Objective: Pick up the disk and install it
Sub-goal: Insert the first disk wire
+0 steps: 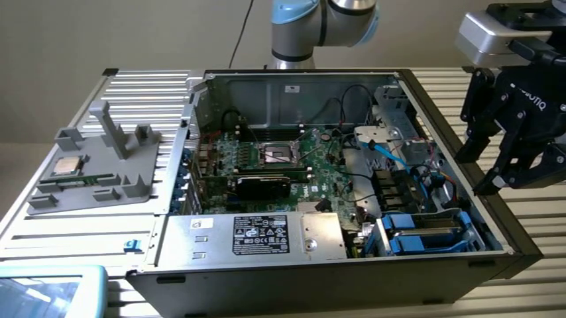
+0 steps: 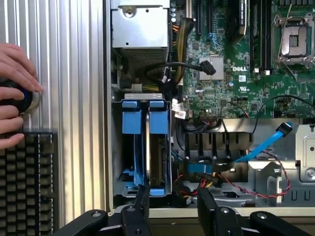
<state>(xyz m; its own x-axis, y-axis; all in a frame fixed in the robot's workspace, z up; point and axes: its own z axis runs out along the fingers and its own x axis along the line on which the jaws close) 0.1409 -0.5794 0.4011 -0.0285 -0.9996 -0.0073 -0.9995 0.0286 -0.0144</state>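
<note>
- The disk (image 2: 158, 152) stands on edge in the drive bay at a corner of the open computer case (image 1: 517, 242). In the exterior view it is at the case's near right (image 1: 423, 233).
- What shows of it is a blue plastic carrier with two blue tabs side by side and a thin grey metal edge between them. Its label face is turned away and cannot be read.
- Whether both blue carriers hold a drive, or only one, is hard to tell, as the bay's walls hide their sides.
- The claw (image 2: 174, 196) is spread and holds nothing. Its black fingers (image 2: 141, 199) hang just over the bay's end, not touching the disk. In the exterior view the claw (image 1: 484, 165) hovers above the case's right wall.
- On the ribbed table (image 2: 74, 73), a person's hand (image 2: 15, 73) grips a dark round object, and both are cut off by the frame.
- A blue cable (image 2: 266, 147) runs partly under other wiring.
</note>
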